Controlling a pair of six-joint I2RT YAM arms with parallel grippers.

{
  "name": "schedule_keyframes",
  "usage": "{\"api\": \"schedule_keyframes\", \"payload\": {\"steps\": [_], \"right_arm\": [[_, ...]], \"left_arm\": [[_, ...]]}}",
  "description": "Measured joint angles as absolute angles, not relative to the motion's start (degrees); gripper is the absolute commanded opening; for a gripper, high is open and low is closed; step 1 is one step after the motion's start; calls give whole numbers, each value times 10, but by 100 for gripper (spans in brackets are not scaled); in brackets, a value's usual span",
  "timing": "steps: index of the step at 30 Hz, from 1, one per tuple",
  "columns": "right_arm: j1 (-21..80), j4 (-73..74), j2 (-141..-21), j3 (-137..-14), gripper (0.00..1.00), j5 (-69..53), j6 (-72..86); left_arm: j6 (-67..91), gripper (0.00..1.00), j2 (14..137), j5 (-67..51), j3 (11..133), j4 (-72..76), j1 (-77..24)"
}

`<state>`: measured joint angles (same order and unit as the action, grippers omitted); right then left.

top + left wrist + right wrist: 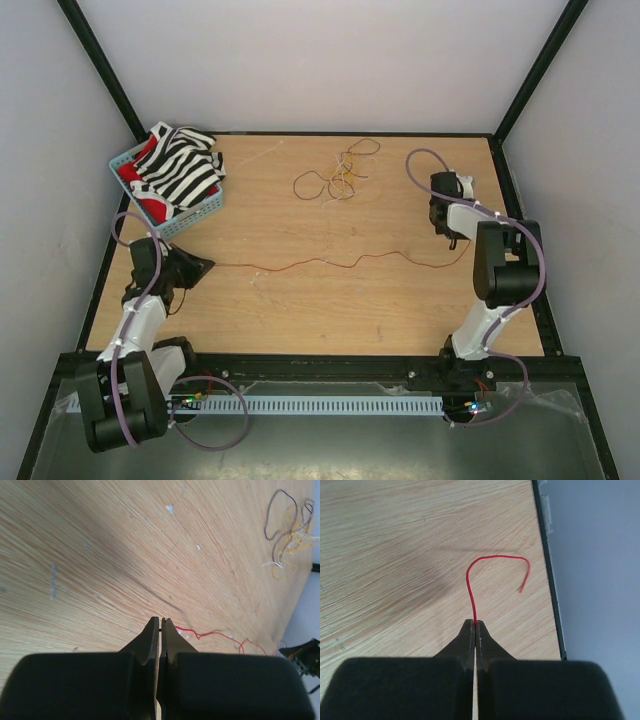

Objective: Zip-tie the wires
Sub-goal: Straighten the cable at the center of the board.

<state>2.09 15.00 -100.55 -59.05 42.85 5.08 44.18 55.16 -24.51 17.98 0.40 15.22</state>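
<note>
**Entry: wire bundling, state of work**

- **Red wire** (330, 262): one strand is laid out in a long, wavy line across the surface (300, 320). It starts just in front of the basket (190, 222) and ends well away from it at the opposite side. It is held at both ends.
- **Left claw** (203, 266): clenched on the end of the red wire nearest the basket. In the left wrist view the strand is seen leaving the closed tips.
- **Right claw** (474, 624): clenched on the end farthest from the basket. A short hooked tail of the strand is seen curling out past the tips.
- **Tangle of wires** (340, 175): a loose heap of dark and yellowish strands, lying level with the basket but well apart from it. It is touched by neither claw.
- **Zip tie**: not found in any view.
- **Basket contents**: a striped cloth (180, 165), black and white, with something red under it.

**Progress (judged):** early. One strand has been singled out and stretched. Nothing is gathered into a bundle and no tie is fitted. Left to do: the strands to be collected, a tie to be looped round them, threaded and pulled tight.

**Brands, labels, writing:** none legible on the claws, the basket, the cloth or the surface.
</note>
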Motion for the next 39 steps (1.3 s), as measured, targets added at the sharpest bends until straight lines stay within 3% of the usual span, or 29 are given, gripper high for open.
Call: {"api": "schedule_keyframes", "payload": {"steps": [19, 39], "right_arm": [[-23, 102, -1088, -606, 1, 429, 41], [-79, 97, -1097, -628, 0, 393, 36]], "left_arm": [[417, 0, 646, -77, 186, 20, 140], [430, 0, 697, -100, 205, 56, 204]]}}
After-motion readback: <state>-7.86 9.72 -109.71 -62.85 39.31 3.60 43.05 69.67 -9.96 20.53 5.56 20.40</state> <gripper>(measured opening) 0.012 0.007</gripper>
